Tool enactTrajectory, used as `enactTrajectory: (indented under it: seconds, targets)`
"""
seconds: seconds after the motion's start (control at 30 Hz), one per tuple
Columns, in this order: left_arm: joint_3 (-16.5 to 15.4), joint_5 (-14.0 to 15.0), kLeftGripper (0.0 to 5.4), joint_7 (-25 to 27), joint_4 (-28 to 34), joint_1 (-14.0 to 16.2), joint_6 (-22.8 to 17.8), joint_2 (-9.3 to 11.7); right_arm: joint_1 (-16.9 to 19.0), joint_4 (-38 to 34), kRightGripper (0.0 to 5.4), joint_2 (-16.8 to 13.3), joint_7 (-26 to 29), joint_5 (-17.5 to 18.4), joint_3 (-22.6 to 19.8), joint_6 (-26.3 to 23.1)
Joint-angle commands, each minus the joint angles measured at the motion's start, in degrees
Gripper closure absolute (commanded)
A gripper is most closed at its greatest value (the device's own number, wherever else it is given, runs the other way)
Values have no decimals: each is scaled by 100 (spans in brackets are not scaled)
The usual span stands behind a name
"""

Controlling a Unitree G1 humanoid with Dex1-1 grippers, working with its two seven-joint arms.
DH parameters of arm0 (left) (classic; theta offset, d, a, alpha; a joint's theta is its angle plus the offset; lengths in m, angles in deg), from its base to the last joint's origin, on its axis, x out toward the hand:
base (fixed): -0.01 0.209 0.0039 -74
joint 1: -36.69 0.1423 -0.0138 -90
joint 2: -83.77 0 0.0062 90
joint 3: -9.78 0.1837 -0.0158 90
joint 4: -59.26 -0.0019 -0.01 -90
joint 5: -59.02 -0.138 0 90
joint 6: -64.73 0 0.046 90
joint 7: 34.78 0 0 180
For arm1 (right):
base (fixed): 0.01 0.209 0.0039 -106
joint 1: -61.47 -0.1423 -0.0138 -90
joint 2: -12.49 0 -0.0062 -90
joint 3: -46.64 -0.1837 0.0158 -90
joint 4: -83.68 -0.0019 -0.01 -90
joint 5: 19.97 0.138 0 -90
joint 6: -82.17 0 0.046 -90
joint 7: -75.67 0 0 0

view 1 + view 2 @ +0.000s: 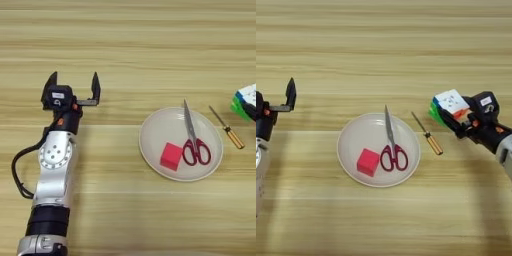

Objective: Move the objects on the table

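My right gripper [456, 120] is shut on the multicoloured puzzle cube [449, 106], white face up, to the right of the round beige plate [351, 137] and clear of it. I cannot tell whether the cube rests on the wooden table [125, 50] or hangs just above it. In the left eye view only the cube's edge [246, 101] shows. On the plate lie the small red cube [171, 155] and the scissors with red handles [194, 146], blades pointing away. My left gripper [73, 84] stands open and empty at the left, well away from the plate.
A small screwdriver [427, 135] with an orange-brown handle lies on the table between the plate and the puzzle cube.
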Motion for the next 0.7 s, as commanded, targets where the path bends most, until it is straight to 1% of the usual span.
enactTrajectory:
  seconds: [0.03,0.23,0.4,0.57,0.7]
  targets:
    - [8,1,0,12,-67,-51,78,17,3,352,206,-170,-108,-103,-126,88]
    - [2,5,0,18,-67,-47,83,33,-4,829,206,-212,-168,-249,-48,208]
    - [1,10,0,22,-70,-47,87,32,-23,1164,206,-149,-217,-402,47,358]
    - [-11,22,0,30,-88,-55,88,40,-34,1416,206,-137,-326,-577,168,592]
    - [-5,25,0,36,-104,-63,95,35,-10,1428,206,-67,-360,-605,249,669]
